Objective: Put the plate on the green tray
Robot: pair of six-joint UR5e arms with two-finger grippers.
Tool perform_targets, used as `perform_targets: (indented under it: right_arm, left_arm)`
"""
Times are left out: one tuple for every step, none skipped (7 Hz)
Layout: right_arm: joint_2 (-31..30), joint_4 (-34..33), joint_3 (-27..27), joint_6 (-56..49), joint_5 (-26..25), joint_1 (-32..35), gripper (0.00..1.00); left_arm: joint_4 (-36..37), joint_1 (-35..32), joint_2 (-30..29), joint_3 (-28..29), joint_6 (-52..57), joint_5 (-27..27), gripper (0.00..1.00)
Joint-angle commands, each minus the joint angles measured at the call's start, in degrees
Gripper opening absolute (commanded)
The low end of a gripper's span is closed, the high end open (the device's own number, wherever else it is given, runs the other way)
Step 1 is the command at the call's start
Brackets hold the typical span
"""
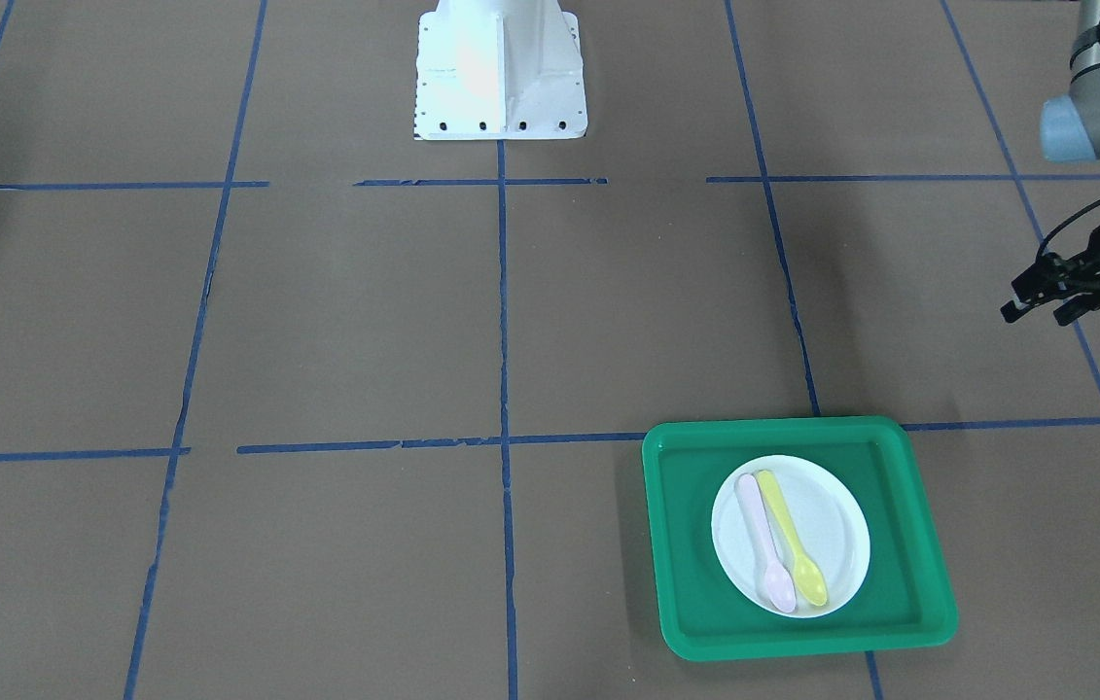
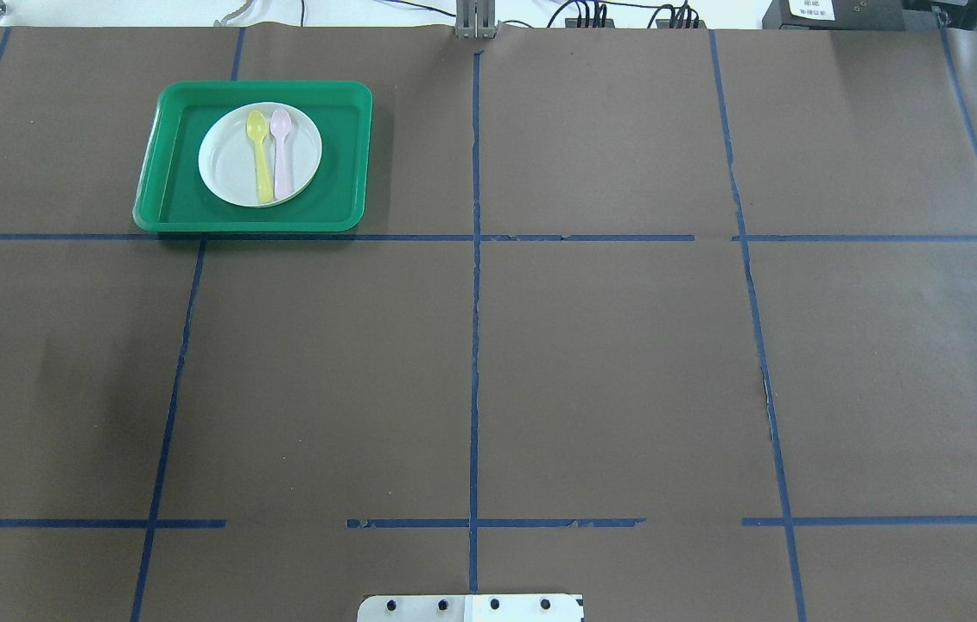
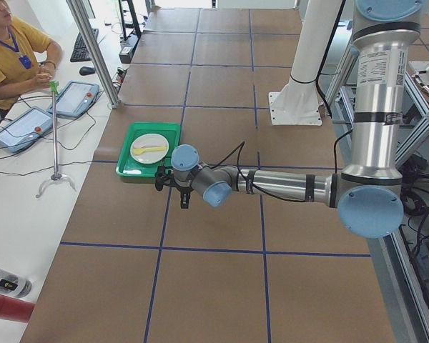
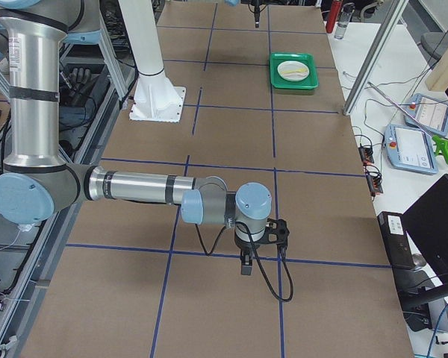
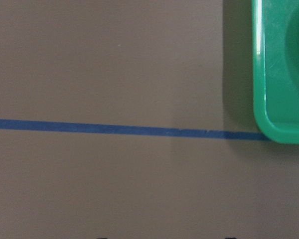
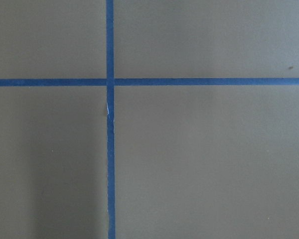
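The green tray [image 1: 686, 530] lies on the brown table; it also shows in the overhead view [image 2: 168, 177] and at the right edge of the left wrist view [image 5: 274, 74]. A white plate [image 1: 832, 530] rests flat inside it, carrying a yellow spoon [image 1: 788, 535] and a pink spoon [image 1: 765, 544]. My left gripper [image 1: 1036, 313] hovers open and empty above bare table, off to the side of the tray and apart from it. My right gripper [image 4: 246, 265] is far from the tray, over a blue tape crossing; it is open.
The white robot base [image 1: 501, 78] stands at the table's robot-side edge. Blue tape lines grid the brown table [image 2: 609, 363]. An operator [image 3: 14, 57] sits at a side bench with teach pendants [image 3: 75, 98] beyond the tray.
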Motion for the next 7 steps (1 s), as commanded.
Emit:
perform_targets:
  right_arm:
    - [0.0,0.0,0.0,0.0,0.0,0.0,1.0]
    - [0.0,0.0,0.0,0.0,0.0,0.0,1.0]
    - [0.0,0.0,0.0,0.0,0.0,0.0,1.0]
    - [0.0,0.0,0.0,0.0,0.0,0.0,1.0]
    - [0.0,0.0,0.0,0.0,0.0,0.0,1.0]
    - [0.0,0.0,0.0,0.0,0.09,0.0,1.0]
    - [0.0,0.0,0.0,0.0,0.0,0.0,1.0]
  left_arm:
    - [13.58,-10.14,4.94,-6.51,21.02,0.09,0.83]
    - [18.95,-14.97,5.56,-6.61,30.17,0.09,0.84]
    - [24.05,-18.76,6.09,-6.7,34.96,0.09,0.84]
    - [31.32,-19.84,4.7,-7.05,35.18,0.09,0.84]
    - [33.66,-20.11,3.55,-8.27,37.27,0.44,0.84]
    - [34.64,-20.11,3.37,-8.46,37.9,0.53,0.84]
    - [34.65,-20.37,3.45,-8.55,37.91,0.53,0.84]
